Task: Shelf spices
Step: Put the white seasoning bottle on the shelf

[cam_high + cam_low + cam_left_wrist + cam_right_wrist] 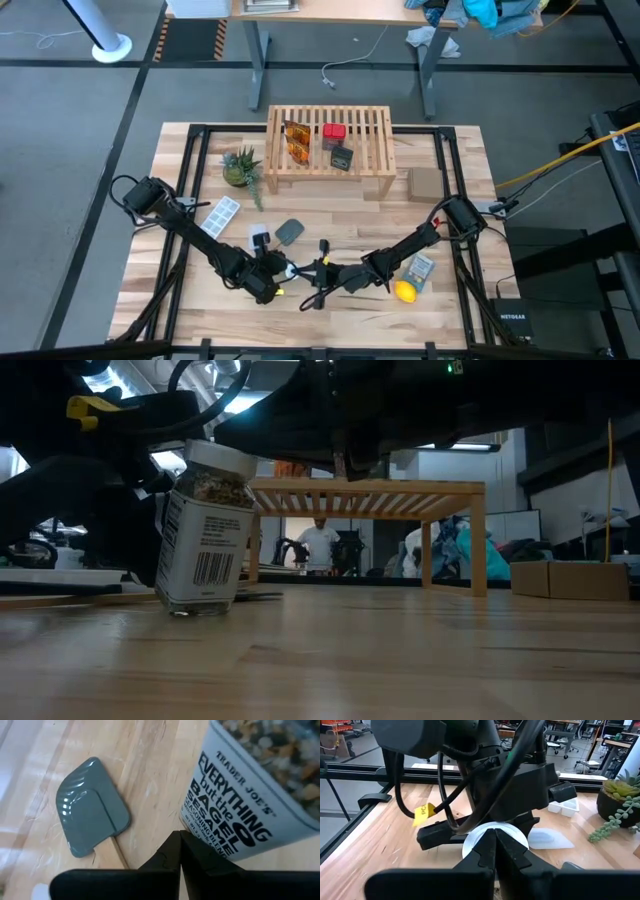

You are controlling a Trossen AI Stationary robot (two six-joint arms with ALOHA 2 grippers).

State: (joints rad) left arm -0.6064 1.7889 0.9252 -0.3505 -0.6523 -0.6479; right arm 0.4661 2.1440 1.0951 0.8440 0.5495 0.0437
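The spice bottle [205, 530] stands tilted on the table [440, 210] at 6 o'clock from the shelf [330, 150], not yet shelved. Left claw [272, 290] and right claw [330, 277] are both clenched and empty beside it, probably to nudge it.

In the left wrist view your bottle [250, 810] runs off the upper right of the frame, its cap unseen. In the low view, dark arms cover the upper left, hiding what sits on the shelf [370, 490]. From above, the labels there are too small to read.
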